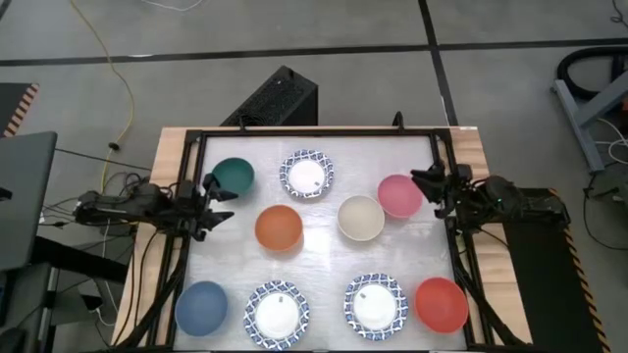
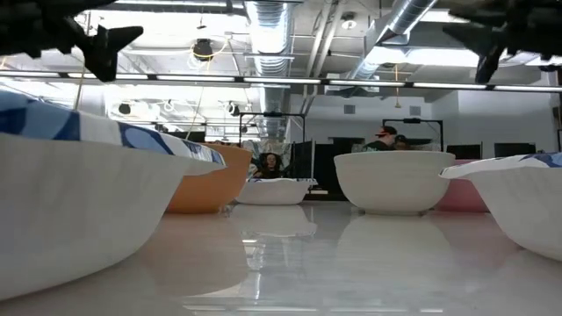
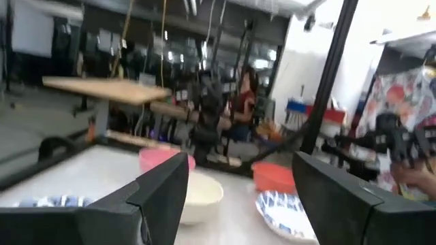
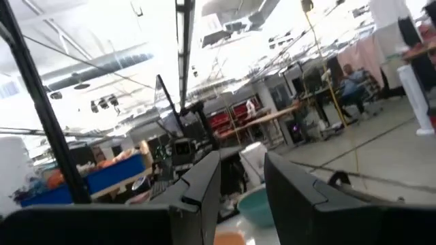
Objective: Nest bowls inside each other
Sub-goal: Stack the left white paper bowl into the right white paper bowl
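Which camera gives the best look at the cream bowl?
The high view: the cream bowl shows whole from above, between the orange bowl and the pink bowl. The low view shows its side; the left wrist view shows part of it; the right wrist view does not.

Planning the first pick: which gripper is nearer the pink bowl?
Right. The right gripper hovers just beside the pink bowl; the left gripper is across the table, by the green bowl.

Lab/workshop space; exposed ceiling ducts (image 2: 272,22), workbenches (image 3: 109,88), robot rig frame (image 1: 314,132), concrete floor (image 1: 196,39).
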